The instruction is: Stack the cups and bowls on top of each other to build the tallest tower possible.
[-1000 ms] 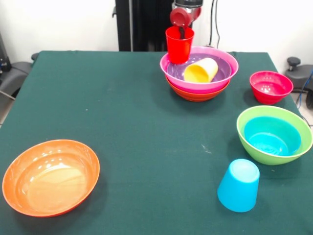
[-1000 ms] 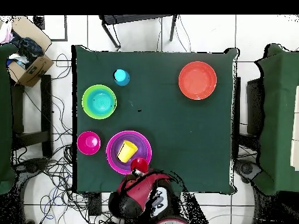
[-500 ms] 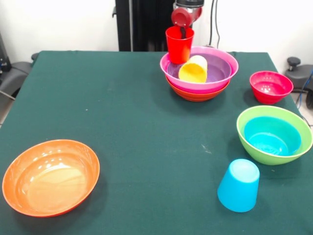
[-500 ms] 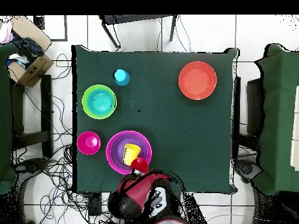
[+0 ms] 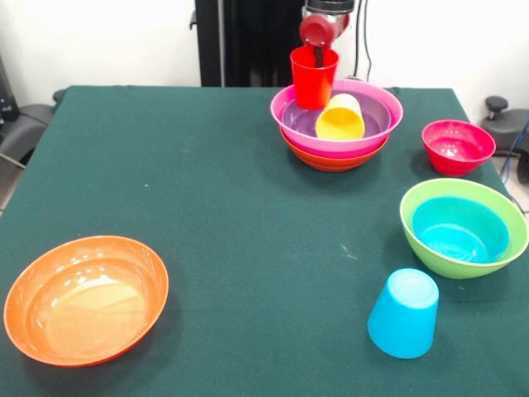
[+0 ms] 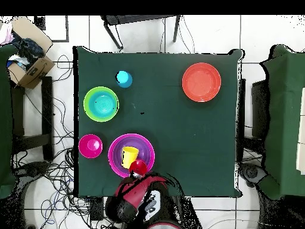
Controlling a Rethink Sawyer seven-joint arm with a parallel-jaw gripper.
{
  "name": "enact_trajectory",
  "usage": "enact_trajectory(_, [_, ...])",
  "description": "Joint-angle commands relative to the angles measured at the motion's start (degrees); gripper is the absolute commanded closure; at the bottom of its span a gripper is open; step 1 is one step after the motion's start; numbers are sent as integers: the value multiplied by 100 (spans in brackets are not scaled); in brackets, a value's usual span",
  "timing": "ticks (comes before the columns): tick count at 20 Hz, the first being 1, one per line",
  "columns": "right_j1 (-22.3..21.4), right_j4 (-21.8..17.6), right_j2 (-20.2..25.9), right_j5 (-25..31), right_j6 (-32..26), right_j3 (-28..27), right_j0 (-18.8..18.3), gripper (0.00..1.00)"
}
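My gripper [image 5: 318, 55] is shut on the rim of the red cup [image 5: 314, 78], one finger inside it, and holds it upright over the far edge of the tower [image 5: 335, 157]. That pile is an orange bowl, a magenta bowl [image 5: 390, 106] and a purple bowl [image 5: 374, 117], nested. In the purple bowl the yellow cup [image 5: 340, 117] lies on its side. From overhead the red cup [image 6: 138, 166] sits at the purple bowl's [image 6: 143, 146] rim next to the yellow cup [image 6: 128, 157].
A second orange bowl [image 5: 85, 298] sits near left. The lime green bowl [image 5: 512, 248] holds the small blue bowl [image 5: 459, 230] at the right. A crimson bowl [image 5: 457, 146] is behind it. The light blue cup [image 5: 403, 313] stands upside down in front.
The gripper and red cup have shifted right in the front view. The yellow cup has rolled inside the purple bowl, its mouth now facing the camera.
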Motion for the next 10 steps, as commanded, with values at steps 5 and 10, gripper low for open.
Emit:
enact_trajectory(5, [495, 618, -134, -356, 1195, -807, 639, 100])
enact_trajectory(10, [679, 729, -186, -511, 1128, -967, 709, 100])
